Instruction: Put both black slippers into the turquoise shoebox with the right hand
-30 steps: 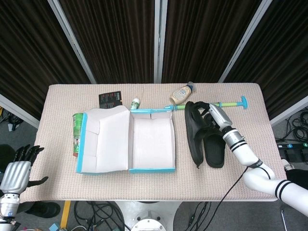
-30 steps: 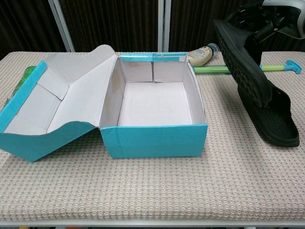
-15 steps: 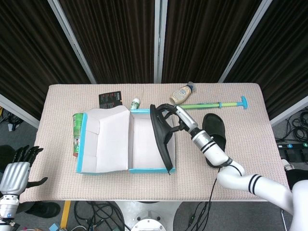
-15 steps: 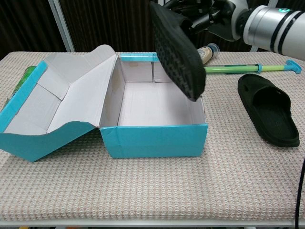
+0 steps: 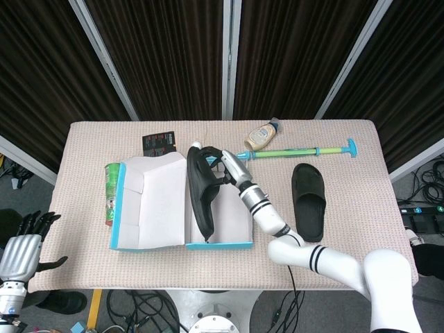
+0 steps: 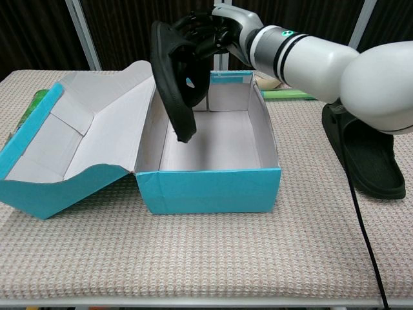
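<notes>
You've swung the first slipper leftward; it hangs on edge over the turquoise shoebox, gripped by your right robot hand. Lower it against the box's left wall, leaving room for the second slipper, right on the bench.
</notes>
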You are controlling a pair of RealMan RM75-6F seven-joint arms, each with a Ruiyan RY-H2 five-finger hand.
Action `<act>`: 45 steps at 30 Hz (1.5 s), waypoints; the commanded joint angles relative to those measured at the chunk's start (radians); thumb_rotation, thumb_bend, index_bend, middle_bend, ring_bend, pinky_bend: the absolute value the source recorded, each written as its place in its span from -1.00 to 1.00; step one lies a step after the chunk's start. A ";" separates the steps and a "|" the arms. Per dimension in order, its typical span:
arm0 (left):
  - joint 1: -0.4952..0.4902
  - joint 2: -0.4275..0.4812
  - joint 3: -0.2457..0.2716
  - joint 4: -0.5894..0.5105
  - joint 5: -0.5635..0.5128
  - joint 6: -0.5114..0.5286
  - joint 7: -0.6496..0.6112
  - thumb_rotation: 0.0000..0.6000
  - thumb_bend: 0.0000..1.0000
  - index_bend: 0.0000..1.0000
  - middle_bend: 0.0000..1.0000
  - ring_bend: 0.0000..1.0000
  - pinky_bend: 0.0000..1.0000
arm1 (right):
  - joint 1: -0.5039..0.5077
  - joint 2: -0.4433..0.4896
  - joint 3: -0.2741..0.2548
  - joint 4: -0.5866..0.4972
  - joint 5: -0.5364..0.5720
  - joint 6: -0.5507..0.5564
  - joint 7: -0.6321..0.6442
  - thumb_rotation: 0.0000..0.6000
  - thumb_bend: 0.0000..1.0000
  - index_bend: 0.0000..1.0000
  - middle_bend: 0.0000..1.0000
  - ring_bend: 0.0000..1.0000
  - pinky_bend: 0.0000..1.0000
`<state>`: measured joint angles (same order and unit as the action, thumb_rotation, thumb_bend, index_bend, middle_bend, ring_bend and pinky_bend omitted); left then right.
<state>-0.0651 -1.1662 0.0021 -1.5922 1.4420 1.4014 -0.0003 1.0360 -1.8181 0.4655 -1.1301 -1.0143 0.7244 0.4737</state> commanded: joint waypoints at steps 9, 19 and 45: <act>0.007 -0.006 0.003 0.022 -0.010 -0.005 -0.023 1.00 -1.00 -0.68 -0.76 -1.00 -0.95 | 0.042 -0.113 0.015 0.137 0.017 -0.002 -0.024 1.00 -0.56 -0.02 -0.13 -0.54 -0.22; 0.006 -0.012 0.003 0.031 -0.010 -0.010 -0.029 1.00 -1.00 -0.68 -0.76 -1.00 -0.95 | 0.036 -0.148 0.019 0.174 -0.026 0.006 0.018 1.00 -0.55 -0.02 -0.13 -0.54 -0.22; 0.013 -0.022 0.007 0.054 -0.008 -0.012 -0.056 1.00 -1.00 -0.68 -0.76 -1.00 -0.95 | 0.046 -0.240 -0.021 0.326 -0.106 0.021 -0.006 1.00 -0.55 -0.01 -0.13 -0.53 -0.22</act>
<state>-0.0520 -1.1884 0.0087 -1.5384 1.4335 1.3889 -0.0562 1.0767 -2.0509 0.4477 -0.8154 -1.1137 0.7446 0.4716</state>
